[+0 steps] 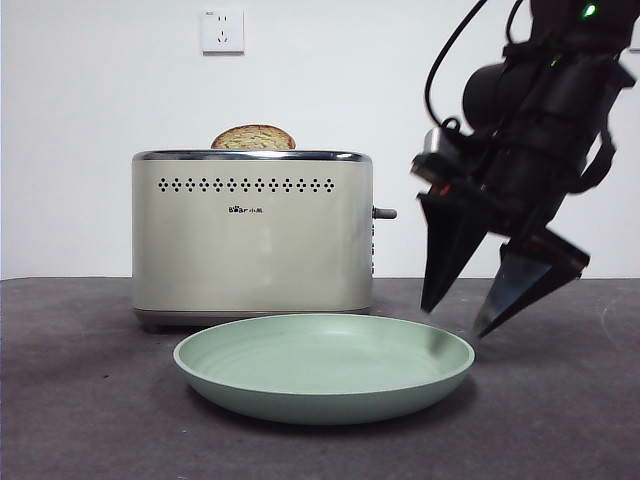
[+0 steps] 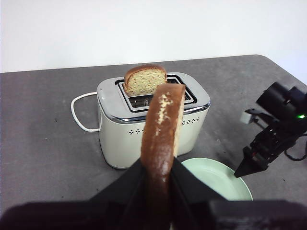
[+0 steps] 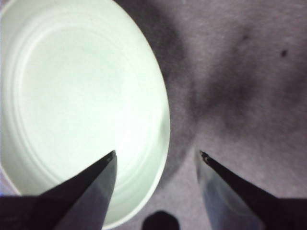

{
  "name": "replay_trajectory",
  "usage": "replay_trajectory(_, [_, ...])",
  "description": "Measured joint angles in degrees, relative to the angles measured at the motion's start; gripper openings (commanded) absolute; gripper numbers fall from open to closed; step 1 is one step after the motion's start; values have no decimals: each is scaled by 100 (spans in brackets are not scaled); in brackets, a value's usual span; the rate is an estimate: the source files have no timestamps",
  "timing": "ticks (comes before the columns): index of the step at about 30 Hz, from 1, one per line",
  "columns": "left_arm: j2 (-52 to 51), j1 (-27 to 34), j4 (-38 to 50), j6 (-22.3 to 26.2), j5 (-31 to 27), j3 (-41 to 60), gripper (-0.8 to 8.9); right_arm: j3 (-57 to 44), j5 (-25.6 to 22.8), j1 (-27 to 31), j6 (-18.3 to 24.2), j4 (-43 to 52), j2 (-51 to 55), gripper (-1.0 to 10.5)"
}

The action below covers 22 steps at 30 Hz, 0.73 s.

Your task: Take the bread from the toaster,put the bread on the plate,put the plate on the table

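Observation:
My left gripper (image 2: 158, 165) is shut on the bread (image 2: 163, 124) and holds it upright on edge, in the air in front of the toaster (image 2: 120, 141). This gripper does not show in the front view. The cream toaster (image 1: 250, 240) stands on the table (image 1: 80, 400) with a second slice (image 1: 253, 138) (image 2: 145, 80) poking from a slot. The mint-green plate (image 1: 320, 400) (image 2: 216, 177) lies on the table in front of the toaster. My right gripper (image 1: 455, 318) (image 3: 158, 153) is open, its jaws either side of the plate's right rim (image 3: 160, 120), just above it.
A white cord (image 2: 79, 115) loops on the table behind the toaster. A wall socket (image 1: 222, 30) is on the white wall. The table's rounded corner (image 2: 283, 72) lies beyond the right arm (image 2: 280, 115).

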State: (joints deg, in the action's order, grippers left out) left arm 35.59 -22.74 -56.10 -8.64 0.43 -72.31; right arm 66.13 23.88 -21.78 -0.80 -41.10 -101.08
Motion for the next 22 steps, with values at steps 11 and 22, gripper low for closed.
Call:
replay_trajectory(11, [2, 0, 33, 0, 2, 0, -8, 0, -208, -87, -28, 216, -356, -12])
replay_trajectory(22, [975, 0, 529, 48, 1797, -4, -8, 0, -341, -166, -181, 107, 96, -12])
